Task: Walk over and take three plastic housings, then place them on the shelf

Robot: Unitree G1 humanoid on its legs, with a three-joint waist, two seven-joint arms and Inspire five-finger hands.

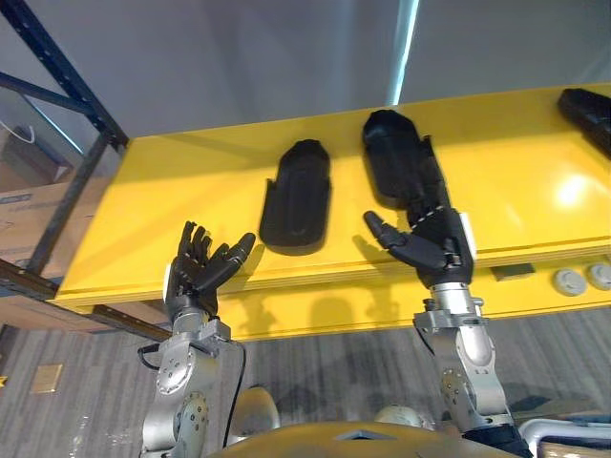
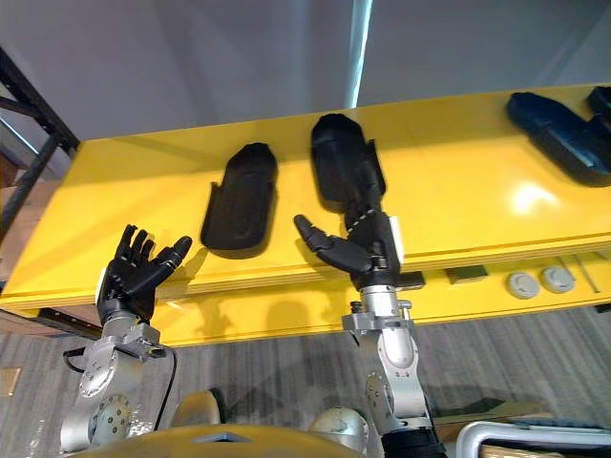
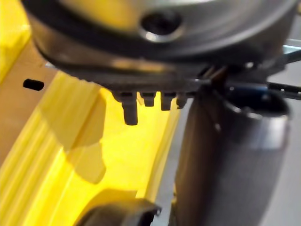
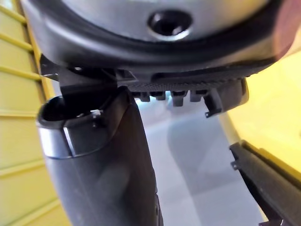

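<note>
Up at the glossy yellow shelf board [image 1: 172, 191], both arms reach from below. The right hand [image 1: 434, 243] is raised upright, its fingers [image 1: 427, 203] stretched straight against the near end of a long black plastic housing [image 1: 394, 153] lying on the board, thumb splayed aside, gripping nothing. The left hand [image 1: 196, 272] is held palm-up at the front edge, loosely spread and empty. A second black plastic housing [image 1: 298, 196] lies between the hands; another dark housing [image 2: 558, 134] sits far right.
</note>
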